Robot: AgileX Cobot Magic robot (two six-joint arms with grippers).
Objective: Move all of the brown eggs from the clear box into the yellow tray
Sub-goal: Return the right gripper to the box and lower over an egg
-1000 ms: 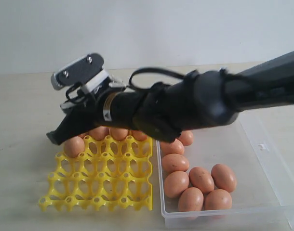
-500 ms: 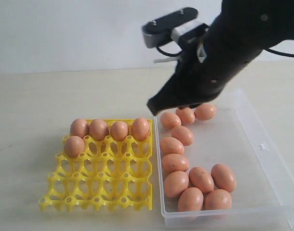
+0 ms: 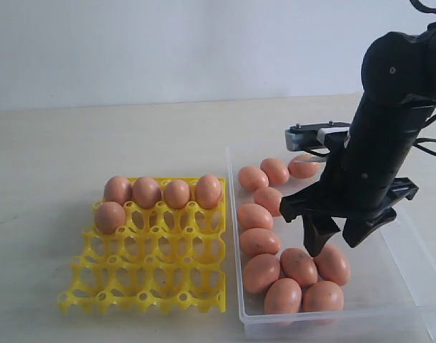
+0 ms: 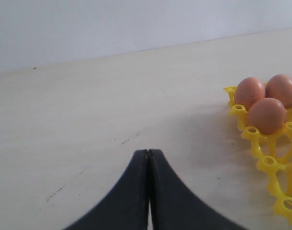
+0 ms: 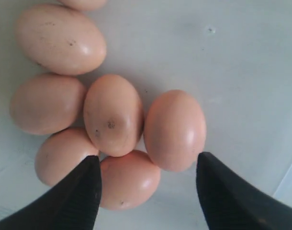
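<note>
Inside the clear box [image 3: 379, 282], your right gripper [image 3: 336, 243] hangs released, jaws wide, just above the front cluster of brown eggs [image 3: 298, 266]. Eleven crowd the box's left wall, leaving its right side bare. The yellow tray [image 3: 141, 304], just beside that wall, holds five: four across the back row, one in front at the left. Your left gripper [image 4: 147, 153] is clenched empty over the table [image 4: 88, 120].

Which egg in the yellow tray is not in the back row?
The brown egg at the yellow tray's left edge; it sits alone in the second row.
</note>
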